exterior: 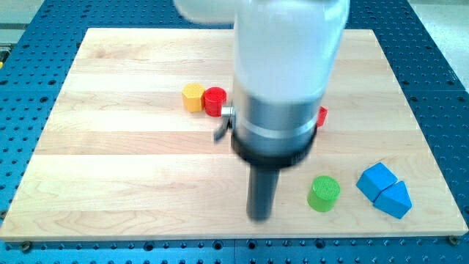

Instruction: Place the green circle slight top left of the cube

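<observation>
The green circle is a short green cylinder on the wooden board, low at the view's right. The blue cube sits just right of it, apart by a small gap. A blue triangle block touches the cube's lower right side. My tip is at the end of the dark rod, left of the green circle by about one block width and not touching it. The arm's white and grey body hides the middle of the board.
A yellow hexagon and a red cylinder stand touching each other at upper centre-left. A sliver of another red block shows behind the arm body at its right. The board rests on a blue perforated table.
</observation>
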